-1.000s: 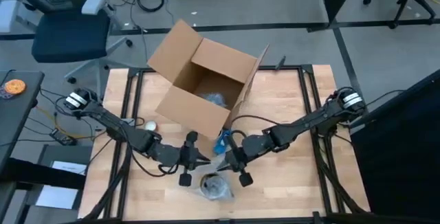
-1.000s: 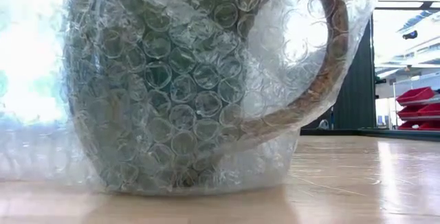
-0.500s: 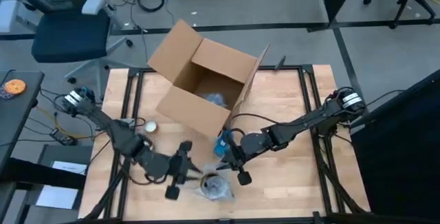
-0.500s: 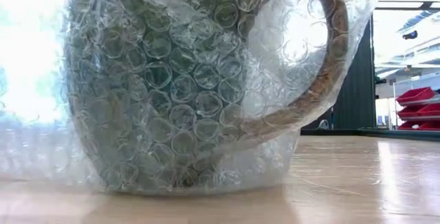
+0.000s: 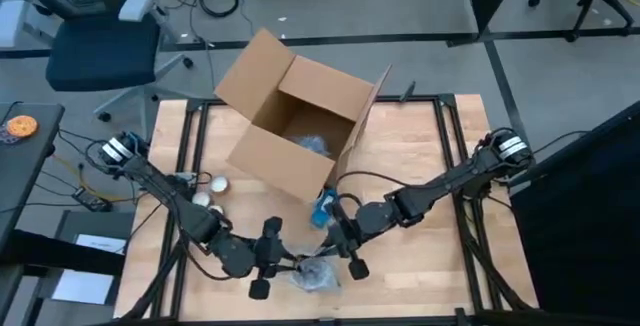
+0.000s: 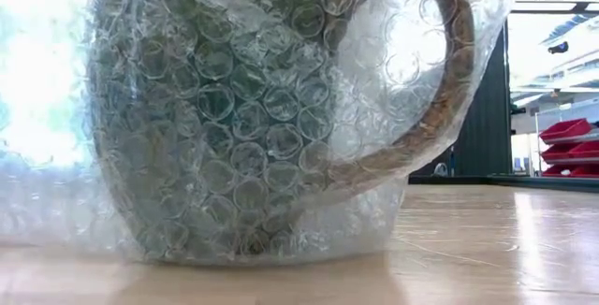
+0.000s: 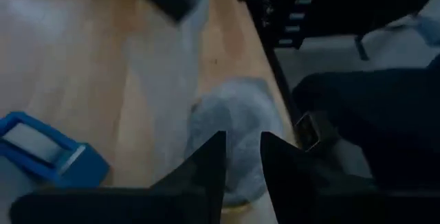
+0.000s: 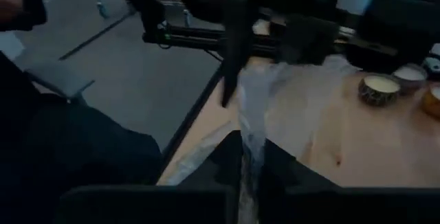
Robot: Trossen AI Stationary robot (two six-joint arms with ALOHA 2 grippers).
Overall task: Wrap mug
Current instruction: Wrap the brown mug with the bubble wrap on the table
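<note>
Right gripper (image 8: 251, 172): fingers pinched on a strip of bubble wrap (image 8: 258, 107) that runs from between them toward the mug; grasping it, not released. In the high view the right gripper (image 5: 340, 249) sits just beside the bundle, on its box side.

Left gripper (image 7: 240, 162): fingers (image 7: 206, 165) slightly parted, a narrow gap between them, holding nothing that I can see. The wrapped lump lies straight beyond the tips. In the high view the left gripper (image 5: 272, 258) is close on the bundle's other side, so both arms bracket it.

Mug (image 6: 215, 118): stands upright on the bench (image 6: 468, 249) near its front edge, handle (image 6: 440, 90) to one side, already covered in bubble wrap all round, with loose film pooled at the base. High view shows it as a crumpled clear bundle (image 5: 318, 272) between the two grippers.

Step, my read: late in wrapping. Sheet is around the mug and the right arm is pulling a loose end taut. Next move likely calls for the left fingers to pin or catch the free edge while the right folds its strip over, keeping the mug from tipping.

Others: blue tape dispenser (image 5: 322, 209) just behind the grippers, open cardboard box (image 5: 300, 126) behind that, small round tins (image 5: 215, 186) near the left arm.
</note>
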